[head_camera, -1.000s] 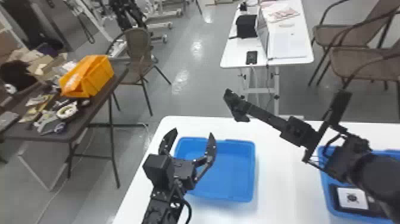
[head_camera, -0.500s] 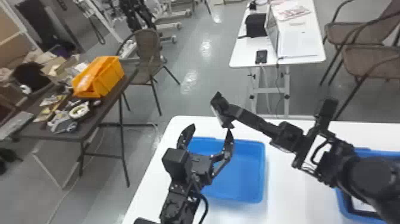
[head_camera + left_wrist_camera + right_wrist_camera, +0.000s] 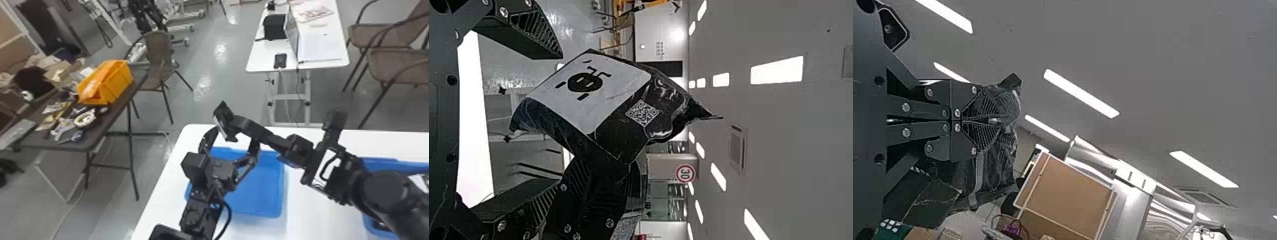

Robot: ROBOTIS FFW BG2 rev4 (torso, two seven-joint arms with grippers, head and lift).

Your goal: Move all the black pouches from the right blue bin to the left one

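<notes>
Left wrist view, glossy black pouch [image 3: 621,137], white-labelled, right hand [image 3: 237,123] clamping it, left hand [image 3: 236,134] wide open

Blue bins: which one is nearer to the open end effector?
The left bin, partly hidden behind the left end effector; the right bin is farther off, partly behind the right arm.

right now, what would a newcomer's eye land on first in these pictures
Probably the black pouch with its white printed label, held up by the right gripper in front of the open left gripper. Next might come the bright left blue bin on the white table, partly behind the left arm in the head view. The orange bin on the dark table off to the left also stands out.
</notes>
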